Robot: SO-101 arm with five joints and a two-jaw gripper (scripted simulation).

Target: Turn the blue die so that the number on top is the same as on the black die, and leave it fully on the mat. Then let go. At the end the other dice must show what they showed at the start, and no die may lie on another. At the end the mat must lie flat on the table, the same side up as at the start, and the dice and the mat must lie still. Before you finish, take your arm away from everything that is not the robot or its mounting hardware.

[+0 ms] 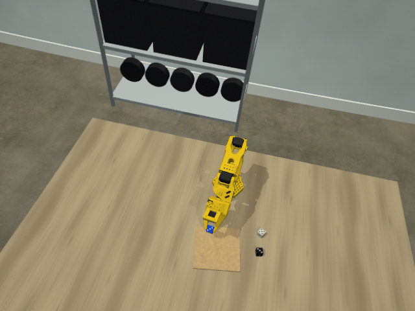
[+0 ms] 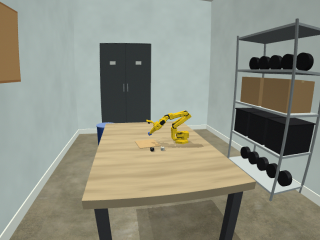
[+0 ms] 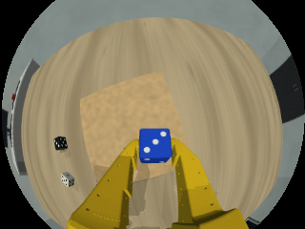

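Observation:
My yellow gripper is shut on the blue die and holds it in the air above the far edge of the tan mat. In the wrist view the blue die sits between the fingertips, and the face turned to the camera has three pips. The side view shows the die well above the mat. The black die lies on the table just right of the mat, and the white die lies a little behind it. Both also show in the wrist view, the black die and the white die.
The arm's base stands on the table behind the mat. A metal shelf with black bins and discs stands beyond the table's far edge. A blue bin stands on the floor by the far left corner.

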